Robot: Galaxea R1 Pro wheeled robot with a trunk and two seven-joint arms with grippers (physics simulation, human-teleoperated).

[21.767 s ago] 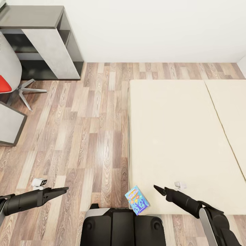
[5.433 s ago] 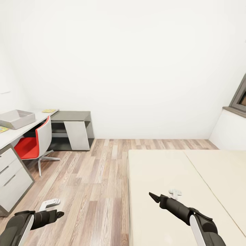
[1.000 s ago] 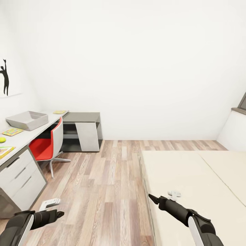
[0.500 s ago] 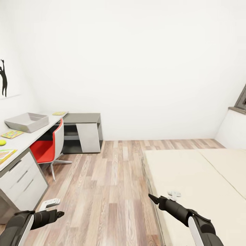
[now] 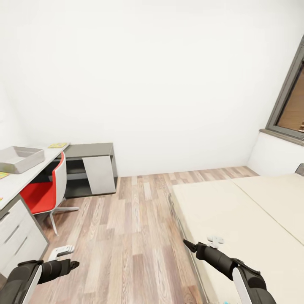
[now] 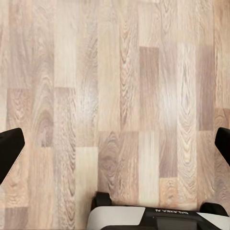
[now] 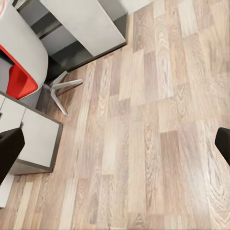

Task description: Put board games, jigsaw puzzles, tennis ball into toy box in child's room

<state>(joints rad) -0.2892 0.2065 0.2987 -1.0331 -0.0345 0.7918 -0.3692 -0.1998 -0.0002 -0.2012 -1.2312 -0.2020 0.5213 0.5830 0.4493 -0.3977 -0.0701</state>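
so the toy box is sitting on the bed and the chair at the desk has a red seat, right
Not quite. In the head view the toy box sits on the table at the left, not on the bed. The chair at the desk does have a red seat.

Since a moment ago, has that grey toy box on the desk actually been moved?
No. The toy box sits on the same spot of the table, near the far end; the camera turned right, shifting the whole picture.

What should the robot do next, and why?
Probably turn back toward the bed and look down along its near edge: both grippers, left and right, are open and hold nothing. The toy box sits on the table, but no board game shows here.
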